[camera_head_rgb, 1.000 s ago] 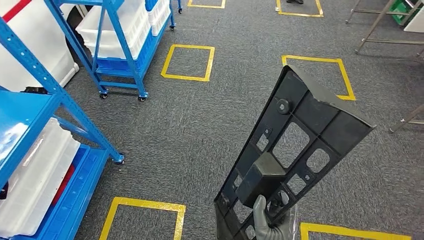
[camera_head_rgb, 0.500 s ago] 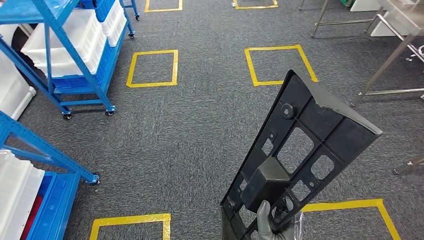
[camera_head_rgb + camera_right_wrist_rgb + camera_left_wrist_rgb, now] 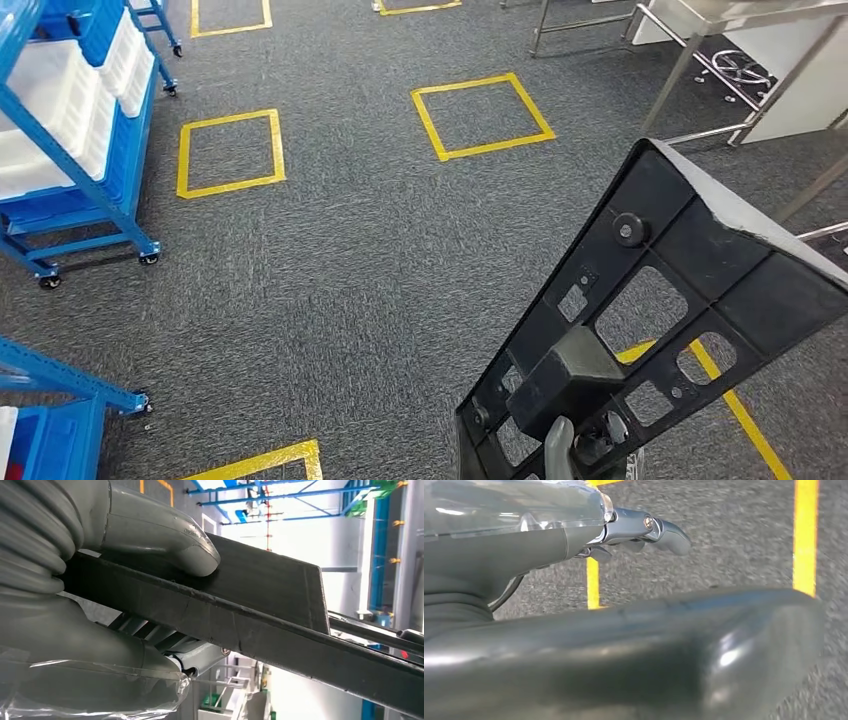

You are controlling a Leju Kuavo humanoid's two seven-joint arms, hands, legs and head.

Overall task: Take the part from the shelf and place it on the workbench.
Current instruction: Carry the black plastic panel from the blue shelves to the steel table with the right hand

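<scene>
Right hand carries the part over the grey carpet.

Far left, a blue shelf (image 3: 85, 150) with white bins (image 3: 50, 120) stands well away from the fingers. Left hand (image 3: 574, 535) hangs over the carpet (image 3: 350, 250), fingers (image 3: 669, 530) loosely out, nothing in them. Yellow squares (image 3: 480, 115) mark the floor ahead. Right hand (image 3: 100, 595) clamps the black part (image 3: 650, 330) at its lower end, thumb (image 3: 160, 535) on one face, fingers under; the panel rises up and away, tilted right. A steel-legged bench (image 3: 720, 60) stands beyond its top end.
</scene>
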